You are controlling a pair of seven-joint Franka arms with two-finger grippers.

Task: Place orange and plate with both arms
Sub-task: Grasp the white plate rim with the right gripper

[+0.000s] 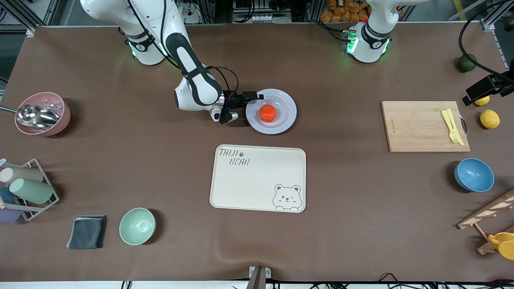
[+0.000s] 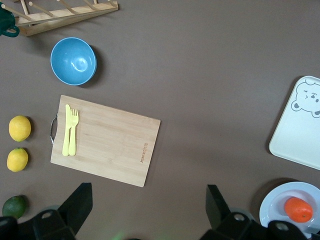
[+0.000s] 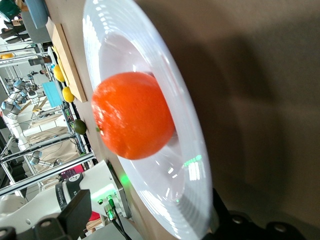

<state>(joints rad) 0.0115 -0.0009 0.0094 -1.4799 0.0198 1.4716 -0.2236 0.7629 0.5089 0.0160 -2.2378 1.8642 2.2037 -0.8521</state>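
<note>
Plate (image 1: 281, 120) flat, round; orange (image 1: 267, 113) on it.

The plate (image 2: 280, 210) is cut off by the left wrist view's edge; the tray (image 2: 300, 135) runs off too

**Orange's sitting in the plate, up the table from the bear tray**

You've got the orange (image 1: 267, 113) parked right in the well of the plate (image 1: 286, 100). It's a small, glossy, bright red-orange fruit, a bit squashed rather than perfectly round, and way smaller than the dish under it. The plate is round and shallow, pale lavender-white with a wide rim, lying flat on the brown table cover. You'll find the pair roughly mid-table, farther from the front camera than the cream bear-print tray (image 1: 257, 176), close to it but not touching.
</note>
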